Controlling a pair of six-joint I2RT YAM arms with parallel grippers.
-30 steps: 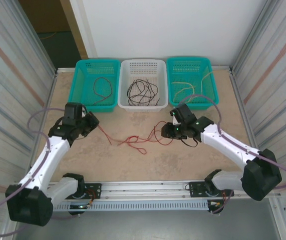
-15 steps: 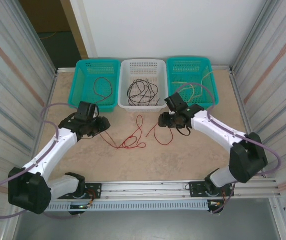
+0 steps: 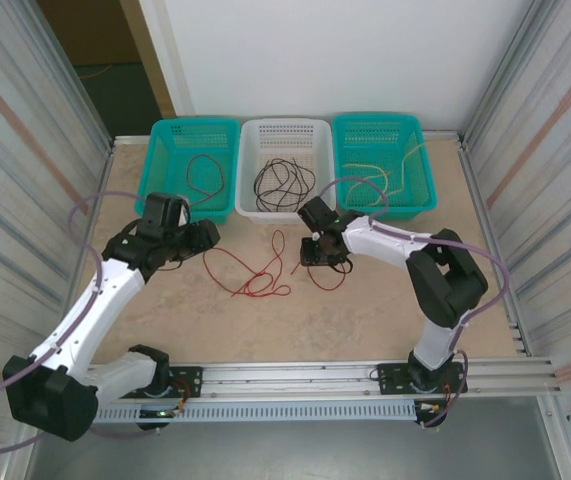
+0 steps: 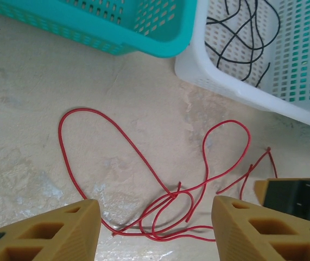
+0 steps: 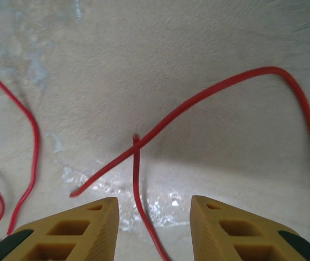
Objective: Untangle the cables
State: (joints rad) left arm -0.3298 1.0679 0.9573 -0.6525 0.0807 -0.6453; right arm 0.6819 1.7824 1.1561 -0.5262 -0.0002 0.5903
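The left fingers [image 4: 62, 231] have let go of the red cables [image 4: 172, 194] and now stand apart and empty above them. The right fingers [image 5: 68, 228], also apart, have swung in over a crossing of strands and grip nothing. The cables, taut a second ago, lie slack in loops on the table [image 4: 62, 65] just before the white basket [image 4: 236, 89]. The tangle likely needs a fresh grip.

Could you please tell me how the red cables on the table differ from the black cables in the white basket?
Colour: the red cables are bright red, the black cables dark. Place: the red cables lie on the bare table; the black cables sit inside the white basket. Spread: the red cables sprawl in wide loops, the black cables bunch within the basket. Both are thin, limp, looped wires.
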